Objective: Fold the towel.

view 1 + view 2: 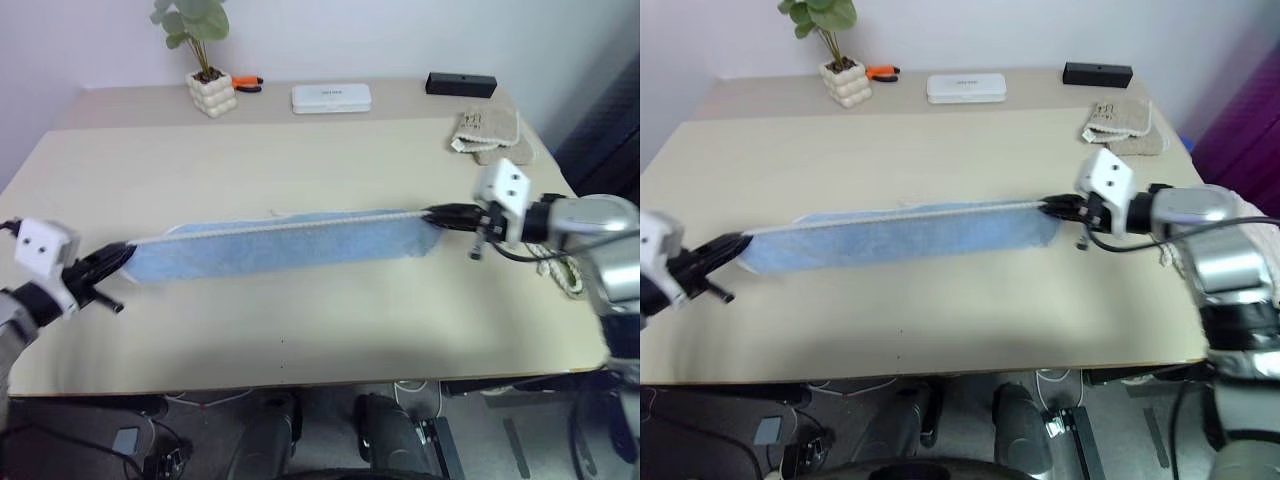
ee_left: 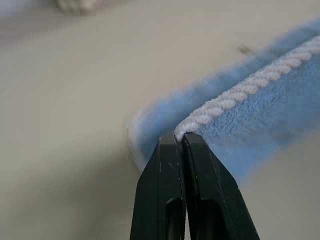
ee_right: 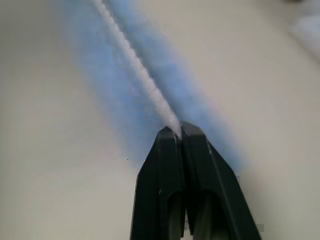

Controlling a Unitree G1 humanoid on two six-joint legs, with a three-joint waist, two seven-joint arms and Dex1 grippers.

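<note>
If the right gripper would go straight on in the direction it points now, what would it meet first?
The towel itself. The right gripper is shut on one end of its corded edge and points along it toward the left gripper, shut on the other end. Depth is unclear, but nothing else seems to lie between them.

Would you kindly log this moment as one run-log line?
left gripper: shut on towel corner | right gripper: shut on opposite corner | towel: stretched taut between them over table | fold: not yet laid

Even soft light; towel (image 3: 135, 75) blurred in wrist views; faint shadows.
</note>
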